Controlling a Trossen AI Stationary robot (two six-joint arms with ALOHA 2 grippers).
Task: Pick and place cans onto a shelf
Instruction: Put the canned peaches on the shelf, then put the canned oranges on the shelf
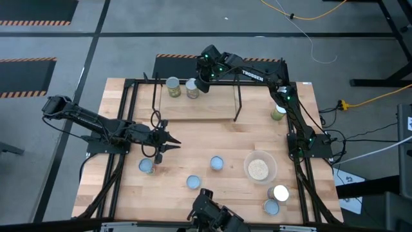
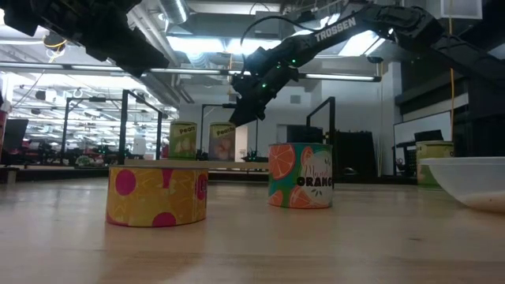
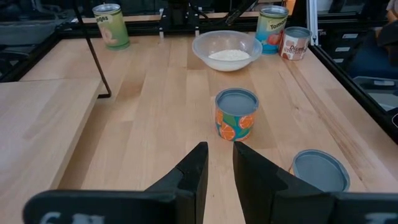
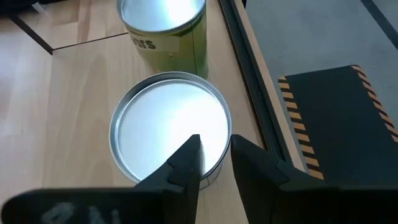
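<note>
**Two cans shelved, right gripper over the second; six on the table**

Two cans [image 1: 172,86] [image 1: 192,88] stand upright, side by side, on the shelf [image 1: 196,111] at its left end. The shelf sits along the table's [image 1: 193,142] far edge. The right gripper [image 1: 201,82] hangs right above the inner shelf can [image 4: 168,124]. Its fingers are drawn close with only a slim gap, over the lid and pinching nothing. That gap is far too narrow to take a can.

Six cans stand on the table, not yet shelved, all with the long axis vertical:
- The orange-label can [image 3: 236,114] is mid-table.
- A low blue-lidded can [image 3: 320,171] sits nearer the front edge.
- Another blue-lidded can [image 1: 147,166] is towards the left edge.
- A green-label can [image 1: 278,113] is by the right edge.
- A pair [image 1: 278,192] [image 1: 271,207] is at the front right corner.

A clear bowl of grains [image 1: 259,167] sits between the orange can and that pair.

The left gripper [image 1: 172,143] hovers over the left half of the table, empty, with its fingers close together. The orange can lies dead ahead of it along the finger line, well apart, with the bowl beyond. The can towards the left edge is nearer but sits off to the side, just beside the wrist and out of the wrist view.

My read is that the left arm is better placed for the next pick, since the right arm is at the shelf. It would need to spread its fingers wide before closing on a can's side.
</note>
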